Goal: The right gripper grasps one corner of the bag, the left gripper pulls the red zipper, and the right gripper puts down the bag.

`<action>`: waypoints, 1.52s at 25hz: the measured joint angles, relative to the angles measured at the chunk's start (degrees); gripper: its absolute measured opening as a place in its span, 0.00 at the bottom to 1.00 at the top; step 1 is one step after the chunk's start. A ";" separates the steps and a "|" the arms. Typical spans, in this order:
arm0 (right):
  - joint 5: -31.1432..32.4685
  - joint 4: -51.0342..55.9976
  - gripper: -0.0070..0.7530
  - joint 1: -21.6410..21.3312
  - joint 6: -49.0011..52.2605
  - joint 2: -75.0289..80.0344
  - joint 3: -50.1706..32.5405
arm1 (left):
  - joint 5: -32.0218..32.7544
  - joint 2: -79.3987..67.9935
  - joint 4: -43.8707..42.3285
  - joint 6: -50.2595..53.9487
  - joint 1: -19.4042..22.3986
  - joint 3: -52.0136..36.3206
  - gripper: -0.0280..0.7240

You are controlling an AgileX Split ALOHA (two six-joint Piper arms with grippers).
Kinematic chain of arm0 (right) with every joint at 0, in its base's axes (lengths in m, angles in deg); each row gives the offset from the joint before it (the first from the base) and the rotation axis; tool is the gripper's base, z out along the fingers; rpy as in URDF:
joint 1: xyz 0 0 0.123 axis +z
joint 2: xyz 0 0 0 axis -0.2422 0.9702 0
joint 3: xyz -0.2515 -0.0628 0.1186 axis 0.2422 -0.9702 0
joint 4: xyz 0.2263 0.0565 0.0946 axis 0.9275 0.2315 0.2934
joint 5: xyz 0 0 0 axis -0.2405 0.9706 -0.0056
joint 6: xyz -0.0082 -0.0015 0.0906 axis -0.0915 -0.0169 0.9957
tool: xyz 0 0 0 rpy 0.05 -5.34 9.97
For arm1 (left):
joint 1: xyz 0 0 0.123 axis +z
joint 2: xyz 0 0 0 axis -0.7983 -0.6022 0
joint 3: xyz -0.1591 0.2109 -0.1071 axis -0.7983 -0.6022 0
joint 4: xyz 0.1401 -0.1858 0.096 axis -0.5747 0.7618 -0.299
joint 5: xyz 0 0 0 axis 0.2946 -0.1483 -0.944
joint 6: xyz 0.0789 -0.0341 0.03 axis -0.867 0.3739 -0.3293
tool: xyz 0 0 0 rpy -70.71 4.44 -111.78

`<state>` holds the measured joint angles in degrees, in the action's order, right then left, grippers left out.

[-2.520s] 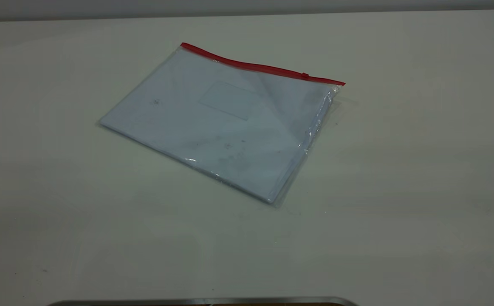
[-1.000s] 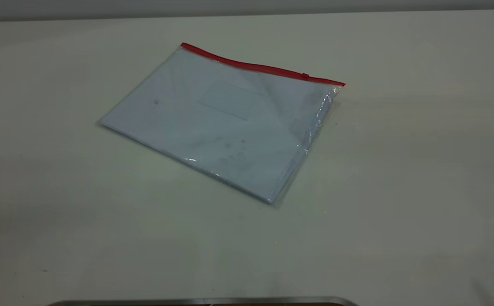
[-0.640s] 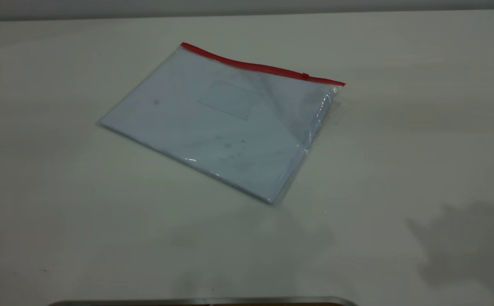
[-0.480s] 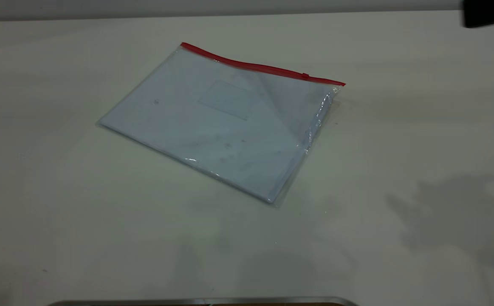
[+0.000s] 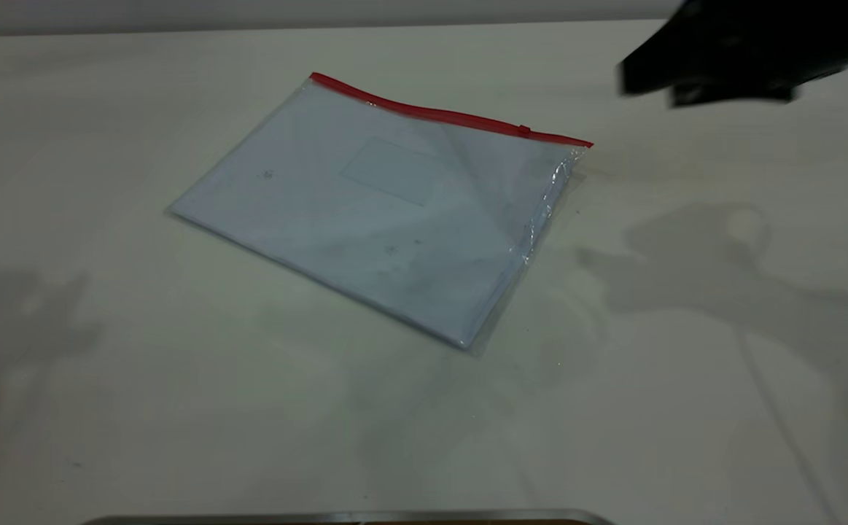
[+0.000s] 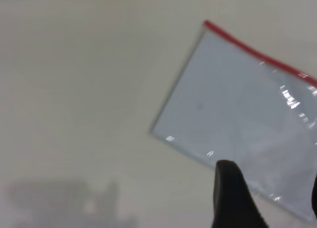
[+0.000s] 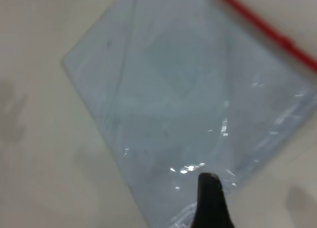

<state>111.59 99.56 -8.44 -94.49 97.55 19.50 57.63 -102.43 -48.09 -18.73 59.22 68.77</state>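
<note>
In the middle of the exterior view, slightly toward the upper half of the frame, the bag [image 5: 387, 211] lies flat on the pale table [image 5: 686, 408], turned at an angle so that its long edges run from upper left to lower right. The red zipper [image 5: 438, 114] lines the bag's far long edge, and its small slider tab [image 5: 523, 130] sits near the right-hand end of the strip. The corner of the bag [image 5: 578, 148] where the strip ends points toward the right side of the frame, with crinkled clear plastic shining just below it. Pale blue-white sheets fill the pouch, and a faint rectangular outline shows on its upper face.

In the upper right corner of the exterior view, the right gripper [image 5: 715, 62] enters as a dark, blurred shape above the table, well apart from the bag and touching nothing; whether its fingers are apart or together cannot be told. Its shadow falls on the table at the right of the frame, beside the bag's right edge.

The left gripper [image 6: 270, 198] does not appear in the exterior view. In the left wrist view its two dark fingers [image 6: 230, 198] stand apart with nothing between them, above the bag [image 6: 247, 119]. In the right wrist view one dark finger [image 7: 212, 200] shows over the bag [image 7: 188, 89], with the red zipper [image 7: 262, 29] at the upper right.
</note>
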 joint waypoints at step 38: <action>7.65 2.97 0.58 0.73 2.89 34.01 30.16 | -2.44 -8.55 16.14 -17.38 0.00 2.13 0.63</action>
<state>119.25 102.53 -7.71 -91.59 131.56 49.66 55.19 -110.99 -31.96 -36.11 59.22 70.90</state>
